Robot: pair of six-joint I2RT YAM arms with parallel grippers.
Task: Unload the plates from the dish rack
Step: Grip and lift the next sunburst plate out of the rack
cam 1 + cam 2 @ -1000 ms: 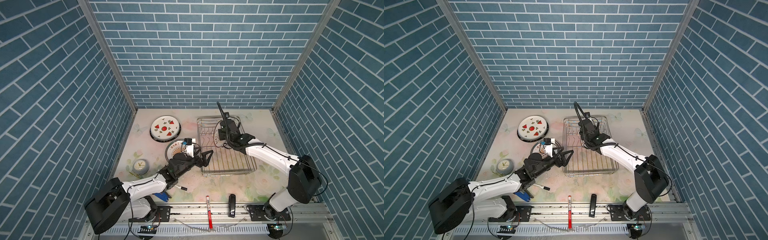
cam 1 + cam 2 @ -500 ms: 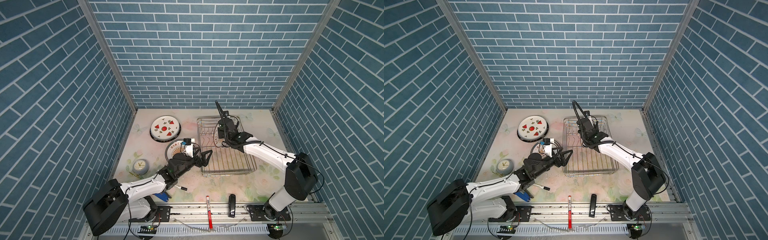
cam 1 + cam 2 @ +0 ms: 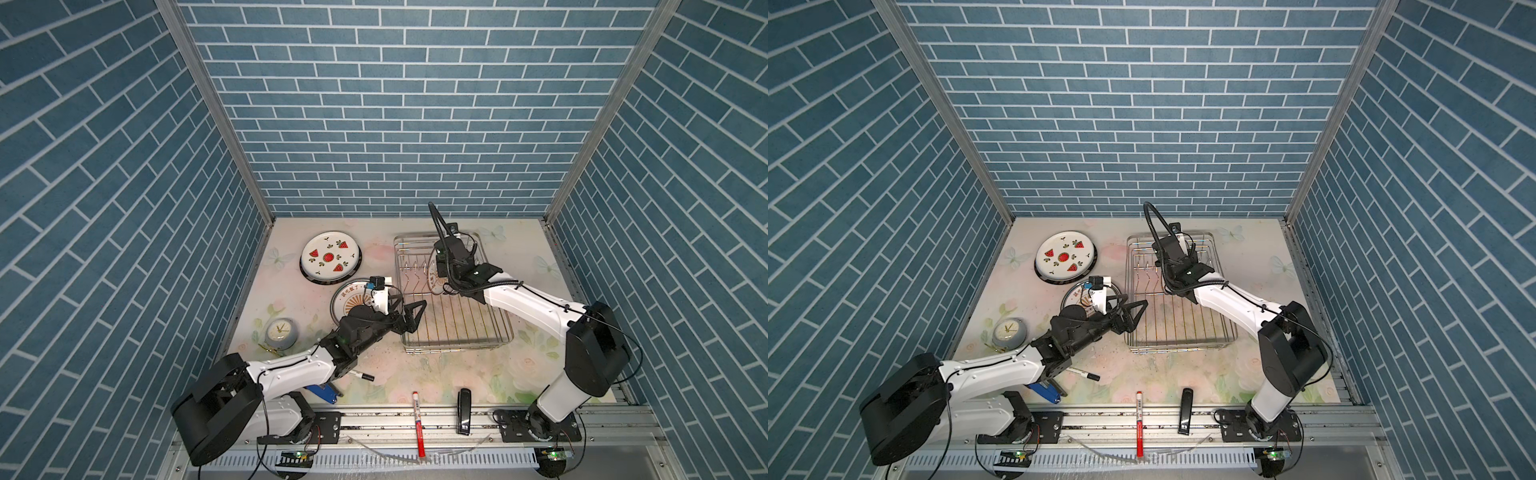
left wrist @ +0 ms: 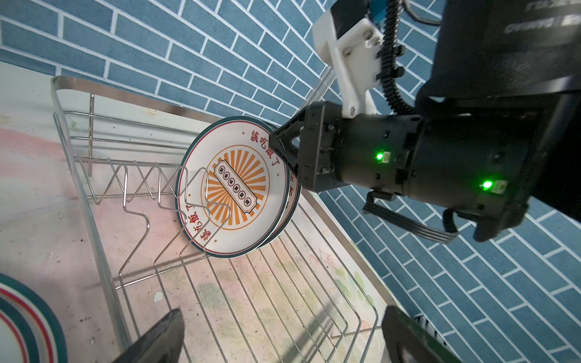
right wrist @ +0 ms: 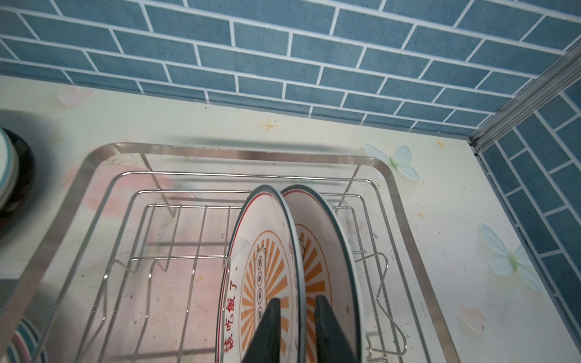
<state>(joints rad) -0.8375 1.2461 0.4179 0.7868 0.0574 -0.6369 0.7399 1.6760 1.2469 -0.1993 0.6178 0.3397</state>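
Steel-wire dish rack (image 5: 245,154): two sunburst plates (image 4: 235,188) are kept upright among its prongs. The front plate (image 5: 257,267) is straddled at the rim by the right gripper (image 5: 297,301), jaws close-set, clamping not discernible. The left gripper (image 4: 283,314) is held wide open nearby. A firm pinch, then a vertical lift, is called for.

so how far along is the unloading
Done: a watermelon plate and a sunburst plate lie on the table. In hand: the right gripper straddles the front plate in the rack; a firm grip isn't clear. To go: that plate and the back plate. The left gripper hangs open nearby.
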